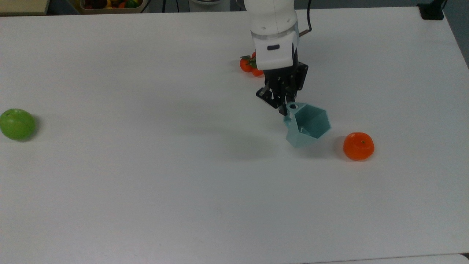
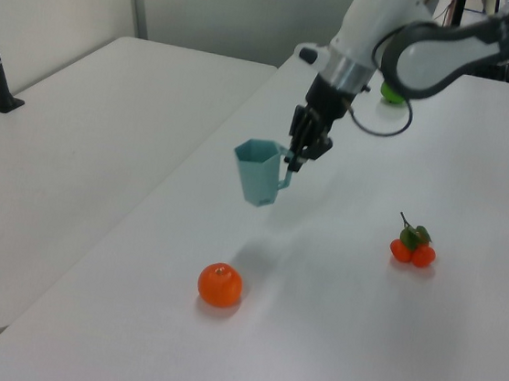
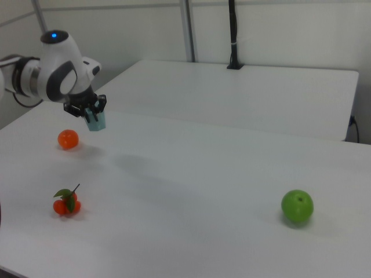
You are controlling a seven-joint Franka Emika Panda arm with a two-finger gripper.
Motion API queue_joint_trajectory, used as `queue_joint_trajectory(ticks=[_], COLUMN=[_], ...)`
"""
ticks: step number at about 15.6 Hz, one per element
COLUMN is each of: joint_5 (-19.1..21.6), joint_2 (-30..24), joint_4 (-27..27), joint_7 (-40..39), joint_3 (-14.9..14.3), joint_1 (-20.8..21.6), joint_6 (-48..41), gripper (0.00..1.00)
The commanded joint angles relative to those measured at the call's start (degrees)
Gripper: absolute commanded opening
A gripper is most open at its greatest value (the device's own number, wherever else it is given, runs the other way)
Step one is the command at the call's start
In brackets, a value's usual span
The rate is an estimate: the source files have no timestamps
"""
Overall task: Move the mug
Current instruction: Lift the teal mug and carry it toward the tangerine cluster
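Gripper [image 1: 285,106] is clamped on the mug's flat handle, mug [image 1: 307,124] hanging off it, clear of the bench [image 1: 146,183]. Left view confirms: mug [image 2: 260,172] is airborne, roughly upright, its shadow on the bench surface below and apart from it. Right view has the mug [image 3: 95,122] tucked under the gripper [image 3: 88,111] too.

Status: grasp done, lift done. Transport and set-down left; task names no target spot, so I can't tell where it's headed.

Mug sits over the bench's middle zone, nearer the top view's right edge than its left. Orange [image 1: 358,146] is on the bench near the mug's shadow, not touching. Small orange cluster [image 1: 249,64] sits behind the arm; green apple [image 1: 16,124] is well apart, by the top view's left edge.
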Motion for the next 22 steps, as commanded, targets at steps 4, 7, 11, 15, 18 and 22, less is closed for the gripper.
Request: queue_joint_trajectory(ticks=[4,7,11,15,18,22], joint_5=[3.8,3.9,3.9,3.8,3.3,-1.3], joint_2=[-13.3,-17.9,-22.3,-26.0,-26.9,-27.0], joint_4=[-3.4,-4.5,-8.2,-14.2,-17.7,-24.1], joint_7=[0.7,0.7,0.7,0.6,0.5,0.5], joint_3=[-0.8,-4.2,-8.5,-12.8,-15.4,-15.8], joint_1=[-5.1,-5.4,-5.5,-7.0,-7.0,-7.7], joint_6=[-15.9,-21.9,-27.0,-26.6,-26.2,-22.6], gripper=[0.0,0.0,0.0,0.0,0.0,0.0])
